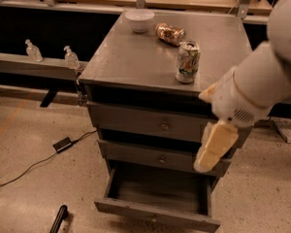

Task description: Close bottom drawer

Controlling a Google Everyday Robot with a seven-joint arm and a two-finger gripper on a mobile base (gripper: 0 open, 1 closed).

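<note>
Gripper hangs at four o'clock, beside the right end of the middle drawer; it is apart. The bottom drawer stands pulled out at six o'clock. Rigid and probably light, it should slide; push squarely on the middle of its front.

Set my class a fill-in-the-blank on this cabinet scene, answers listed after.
The bottom drawer stands ____.
One soda can stands upright; the other can lies on its ____.
Beside the cans sits a white ____.
The end effector hangs on the picture's ____ side, higher than the bottom drawer.
Answers: open; side; bowl; right.
</note>
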